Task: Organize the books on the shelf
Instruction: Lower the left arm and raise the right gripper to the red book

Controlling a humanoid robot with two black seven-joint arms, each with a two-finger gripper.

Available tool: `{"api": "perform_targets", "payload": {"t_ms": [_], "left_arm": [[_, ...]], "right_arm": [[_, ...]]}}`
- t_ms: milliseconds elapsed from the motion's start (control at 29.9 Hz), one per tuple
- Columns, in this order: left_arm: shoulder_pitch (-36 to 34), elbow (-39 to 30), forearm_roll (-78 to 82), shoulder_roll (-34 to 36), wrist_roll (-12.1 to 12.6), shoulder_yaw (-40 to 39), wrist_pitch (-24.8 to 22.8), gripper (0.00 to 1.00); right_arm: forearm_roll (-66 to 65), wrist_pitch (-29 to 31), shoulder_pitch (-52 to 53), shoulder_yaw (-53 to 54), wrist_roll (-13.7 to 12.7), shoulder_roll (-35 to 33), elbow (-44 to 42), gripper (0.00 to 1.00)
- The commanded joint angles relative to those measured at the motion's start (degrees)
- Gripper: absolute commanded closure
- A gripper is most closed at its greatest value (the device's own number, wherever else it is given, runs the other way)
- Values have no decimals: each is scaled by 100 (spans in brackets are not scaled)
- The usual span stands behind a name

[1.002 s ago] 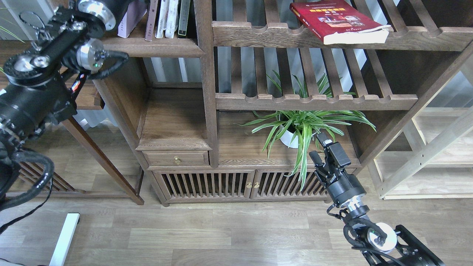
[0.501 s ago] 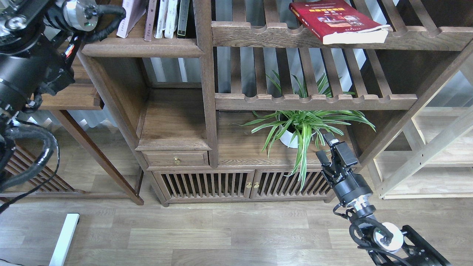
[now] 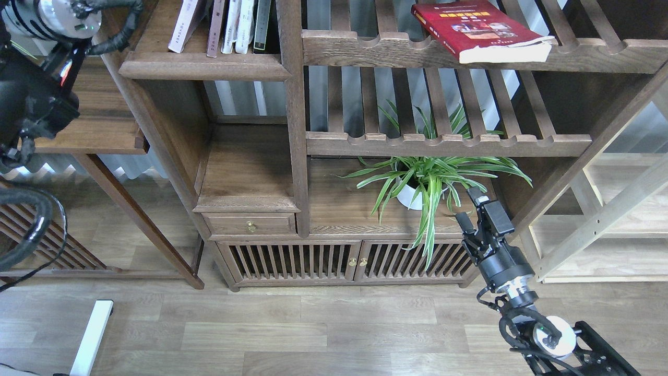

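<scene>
A pale lavender book (image 3: 182, 21) leans on the dark board shelf (image 3: 203, 67) at the top left. A maroon-brown spine (image 3: 215, 26) stands next to it, then thin white books (image 3: 237, 23) and a dark-spined one (image 3: 261, 23). The thick red book (image 3: 480, 28) with a yellow title lies flat on the slatted rack (image 3: 417, 52) at the top right. My left arm's wrist (image 3: 49, 15) is at the top left corner, left of the shelf; its gripper is out of view. My right gripper (image 3: 471, 208) is open and empty, low in front of the cabinet.
A potted spider plant (image 3: 422, 183) stands on the cabinet top, just left of my right gripper. A small drawer (image 3: 250, 224) and slatted doors (image 3: 313, 261) are below. A light wood frame (image 3: 600, 219) stands at the right, a side table (image 3: 88, 136) at the left.
My left arm has drawn back to the left and up, away from the lavender book, which stays leaning on the shelf. My right gripper has drifted slightly right.
</scene>
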Motion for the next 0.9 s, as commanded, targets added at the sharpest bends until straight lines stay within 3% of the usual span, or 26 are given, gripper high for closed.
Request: {"api": "perform_targets", "payload": {"t_ms": [0, 100, 334, 535, 735, 869], "left_arm": [[194, -30, -426, 23, -209, -48, -481, 17], [344, -39, -805, 58, -253, -40, -1263, 14], [590, -83, -1244, 199, -262, -48, -2582, 3], [1011, -557, -1490, 428, -280, -118, -2651, 1], [1714, -1900, -1632, 393, -175, -101, -2651, 1], [2075, -2367, -1640, 244, -148, -49, -2651, 1]], "right_arm": [[20, 0, 0, 115, 2, 40, 1, 2], [64, 0, -8, 150, 2, 40, 10, 2], [257, 0, -96, 247, 19, 58, 88, 2], [319, 0, -96, 405, 46, 216, 335, 2], [328, 0, -79, 712, 46, 146, 502, 2], [319, 0, -17, 923, 37, 120, 563, 3]]}}
